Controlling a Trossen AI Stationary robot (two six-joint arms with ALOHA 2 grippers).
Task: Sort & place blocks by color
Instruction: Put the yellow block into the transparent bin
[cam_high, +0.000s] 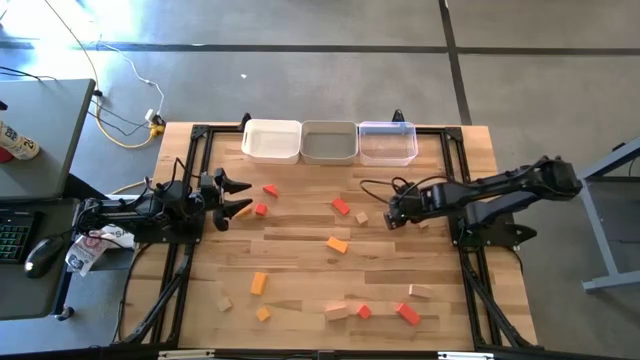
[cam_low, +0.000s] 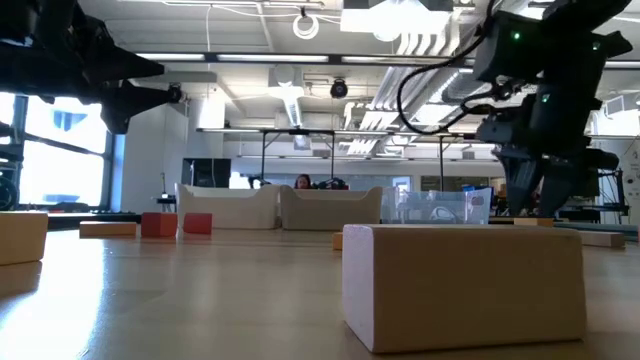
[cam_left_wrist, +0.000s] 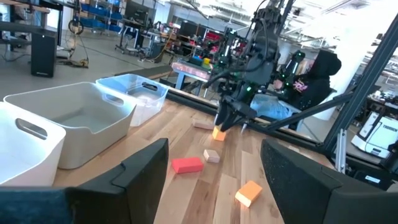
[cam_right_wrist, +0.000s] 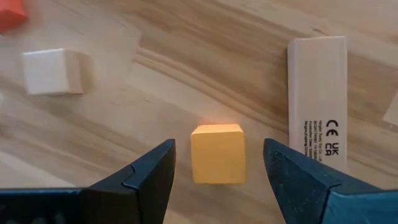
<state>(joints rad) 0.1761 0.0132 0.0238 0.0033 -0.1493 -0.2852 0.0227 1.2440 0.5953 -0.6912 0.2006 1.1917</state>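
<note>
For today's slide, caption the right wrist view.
Open right end effector poised around an orange cube on the wooden table.

open table mid-left, pale bar (cam_right_wrist: 317, 96) perhaps crowding right claw (cam_right_wrist: 217, 163)

Bright, even daylight covers the pale wooden table (cam_high: 300, 270), with sun streaks on the grey floor (cam_high: 300, 30) beyond. In the low view ceiling strip lights (cam_low: 400, 15) glare, silhouetting the arms, and the nearest pale wooden block (cam_low: 462, 285) looms soft-edged.

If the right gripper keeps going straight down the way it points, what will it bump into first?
Most likely the orange-yellow cube, which lies on the table between the open fingers of the right gripper. How close it is already is hard to judge.
</note>
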